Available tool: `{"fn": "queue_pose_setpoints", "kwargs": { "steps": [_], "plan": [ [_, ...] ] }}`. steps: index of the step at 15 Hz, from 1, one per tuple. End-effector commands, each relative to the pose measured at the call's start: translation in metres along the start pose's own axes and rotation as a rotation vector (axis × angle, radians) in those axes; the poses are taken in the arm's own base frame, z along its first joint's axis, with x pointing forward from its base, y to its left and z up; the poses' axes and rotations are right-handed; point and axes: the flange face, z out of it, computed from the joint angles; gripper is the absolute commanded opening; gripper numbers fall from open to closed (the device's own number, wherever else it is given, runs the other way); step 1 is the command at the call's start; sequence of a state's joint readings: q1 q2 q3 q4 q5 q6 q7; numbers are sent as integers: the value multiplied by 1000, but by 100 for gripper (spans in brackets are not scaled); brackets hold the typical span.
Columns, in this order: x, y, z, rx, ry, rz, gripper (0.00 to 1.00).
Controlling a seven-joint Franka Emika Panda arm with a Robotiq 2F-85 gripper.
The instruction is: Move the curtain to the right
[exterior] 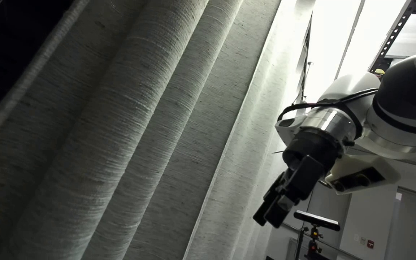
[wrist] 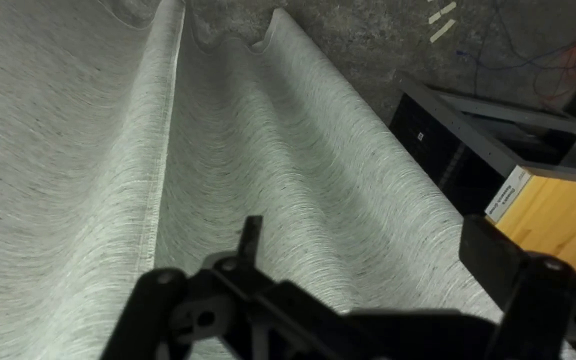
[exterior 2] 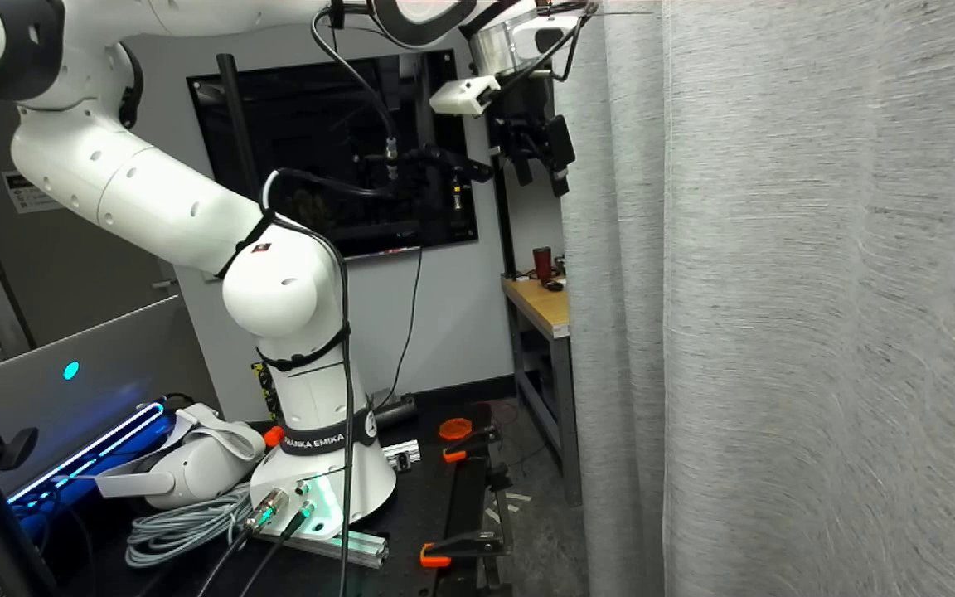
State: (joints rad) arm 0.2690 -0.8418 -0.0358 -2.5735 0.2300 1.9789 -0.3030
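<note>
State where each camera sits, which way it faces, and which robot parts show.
In an exterior view: beside the curtain, tilted, facing along it; arm and pincer show.
In an exterior view: near the base, facing a wall screen; base, arm and pincer show.
Wrist view: on the arm, facing down the curtain to the floor; the pincer shows.
Both exterior views share curtain, arm and pincer.

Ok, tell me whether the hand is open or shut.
Open. In the wrist view the hand has its fingers well apart, with the curtain showing in the gap between them.
</note>
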Motion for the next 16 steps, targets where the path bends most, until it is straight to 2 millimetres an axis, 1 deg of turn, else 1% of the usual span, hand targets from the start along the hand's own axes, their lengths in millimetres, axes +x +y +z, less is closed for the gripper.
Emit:
{"fn": "queue_pose_setpoints", "kwargs": {
  "steps": [1,4,8,10,11,12,16],
  "plan": [
    [30,-10,15,9,-3,-170,100],
    [58,-27,25,28,42,-307,100],
    [89,-67,29,98,111,-441,100],
    [98,-87,27,161,125,-481,100],
    [102,-95,21,189,136,-497,100],
    [105,-102,20,210,148,-511,100],
    [118,-121,20,264,173,-526,100]
  ]
}}
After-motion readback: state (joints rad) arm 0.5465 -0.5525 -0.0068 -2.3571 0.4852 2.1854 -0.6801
